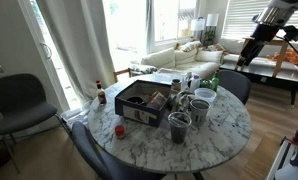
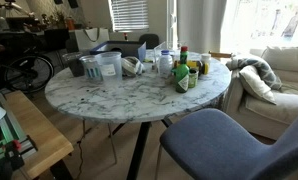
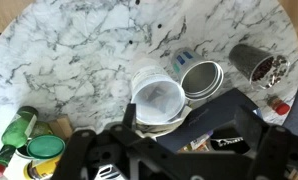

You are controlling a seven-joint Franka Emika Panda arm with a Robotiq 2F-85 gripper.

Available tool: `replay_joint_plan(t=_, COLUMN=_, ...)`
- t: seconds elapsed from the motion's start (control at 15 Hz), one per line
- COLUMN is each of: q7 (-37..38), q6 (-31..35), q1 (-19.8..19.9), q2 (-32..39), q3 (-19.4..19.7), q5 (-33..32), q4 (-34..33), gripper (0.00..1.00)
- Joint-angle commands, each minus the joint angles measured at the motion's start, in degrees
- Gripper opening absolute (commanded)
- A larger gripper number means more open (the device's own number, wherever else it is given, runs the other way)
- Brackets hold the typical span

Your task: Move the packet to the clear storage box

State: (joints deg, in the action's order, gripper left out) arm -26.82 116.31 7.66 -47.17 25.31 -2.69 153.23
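The dark blue storage box (image 1: 139,100) stands on the round marble table (image 1: 224,130), a low bin with dark sides and several things inside. In the wrist view its dark wall (image 3: 214,112) shows between my fingers, with a small colourful packet-like thing (image 3: 202,143) just inside it; I cannot tell what that is. My gripper (image 1: 252,52) hangs high above and beyond the table's far right side. In the wrist view the gripper (image 3: 189,120) has its fingers wide apart with nothing between them.
A white cup (image 3: 157,98), a grey tin cup (image 3: 201,80) and a cup with bits inside (image 3: 259,65) stand beside the box. Green bottles (image 3: 24,130) are at the lower left. Chairs ring the table (image 2: 139,95), and a sofa (image 1: 179,55) stands behind.
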Motion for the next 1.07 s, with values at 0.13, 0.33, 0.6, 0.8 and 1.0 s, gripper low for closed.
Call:
replay_joint_plan(t=0.13, q7=-0.48, q6=-0.09, q1=0.70, q2=0.26, q3=-0.64, q5=0.62, q4=-0.08, gripper=1.00)
replay_joint_plan(t=0.33, q7=-0.48, q6=-0.09, q1=0.70, q2=0.26, q3=-0.64, q5=0.62, q4=-0.08, gripper=1.00)
replay_joint_plan(t=0.6, q7=-0.48, q6=-0.09, q1=0.70, q2=0.26, q3=-0.64, q5=0.62, q4=-0.08, gripper=1.00)
replay_joint_plan(t=0.8, q7=-3.13, q6=1.03, q1=-3.69, q2=1.72, q3=-0.30, q5=3.82, q4=-1.10, gripper=1.00)
replay_joint_plan(t=1.0, q7=-6.32, q6=2.59, q1=-11.39, q2=3.41, q3=-3.19, q5=9.90, q4=-1.48, gripper=1.00)
